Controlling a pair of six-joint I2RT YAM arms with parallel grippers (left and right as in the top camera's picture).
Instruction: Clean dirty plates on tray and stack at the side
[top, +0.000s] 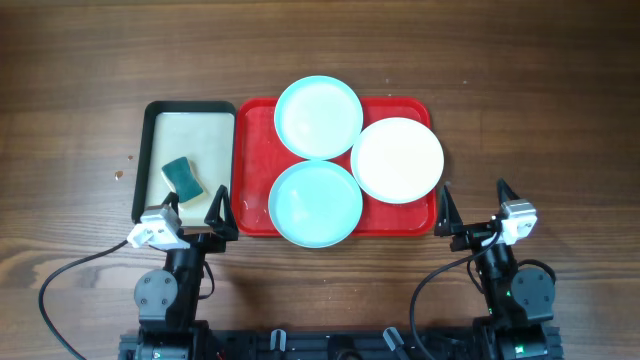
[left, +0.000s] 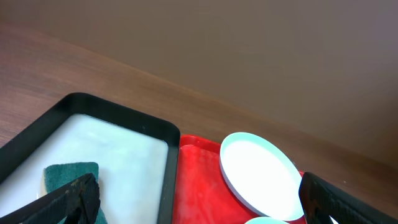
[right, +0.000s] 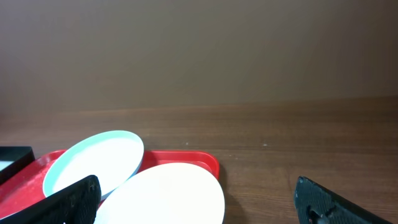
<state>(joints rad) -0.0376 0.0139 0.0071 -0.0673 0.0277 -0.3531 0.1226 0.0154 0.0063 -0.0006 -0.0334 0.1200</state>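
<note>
The red tray (top: 256, 150) lies at the table's middle and holds three plates. An aqua plate (top: 318, 116) sits at the back, a second aqua plate (top: 315, 203) at the front, and a white plate (top: 397, 159) at the right, overhanging the rim. My left gripper (top: 193, 213) is open and empty near the tray's front left corner. My right gripper (top: 474, 208) is open and empty just off the tray's front right corner. The left wrist view shows the tray (left: 196, 180) and the back aqua plate (left: 261, 174). The right wrist view shows the white plate (right: 168, 196) and the back aqua plate (right: 93, 162).
A black-rimmed tray with a cream inside (top: 150, 150) stands left of the red tray and holds a green sponge (top: 181, 177). The sponge also shows in the left wrist view (left: 68, 177). Bare wooden table (top: 540, 120) lies to the right.
</note>
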